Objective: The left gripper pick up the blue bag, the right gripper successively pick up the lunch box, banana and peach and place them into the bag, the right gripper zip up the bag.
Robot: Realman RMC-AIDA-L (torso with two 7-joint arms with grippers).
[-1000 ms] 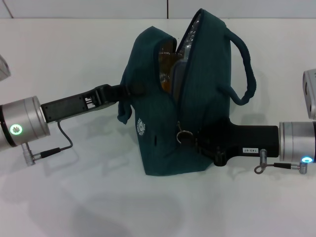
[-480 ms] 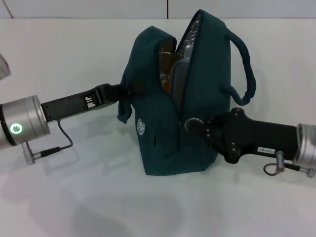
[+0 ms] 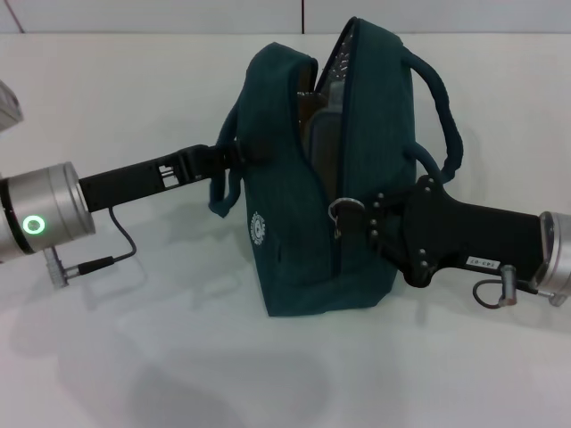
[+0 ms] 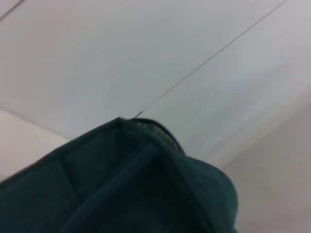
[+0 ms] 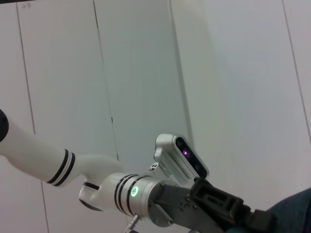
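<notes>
Head view: the dark teal fabric bag (image 3: 294, 223) is held by its near handle in the left gripper (image 3: 234, 153), while the right gripper (image 3: 357, 214), fingers seemingly pinched on the round metal zipper ring (image 3: 343, 210), could lose it if the half-open zip jams.

A smooth, plain white tabletop (image 3: 134, 357) carries everything here. Standing directly on it is one thing, a dark teal-blue fabric bag (image 3: 294, 232) with looped carry handles, upright on its flat base. The white surface runs bare on every side of the bag: in front of it, off to either side, and behind it. A soft grey shadow lies on the table just in front of the bag's base. Beyond the bag, the tabletop ends at a pale wall with a thin dark vertical seam (image 3: 302, 16).
</notes>
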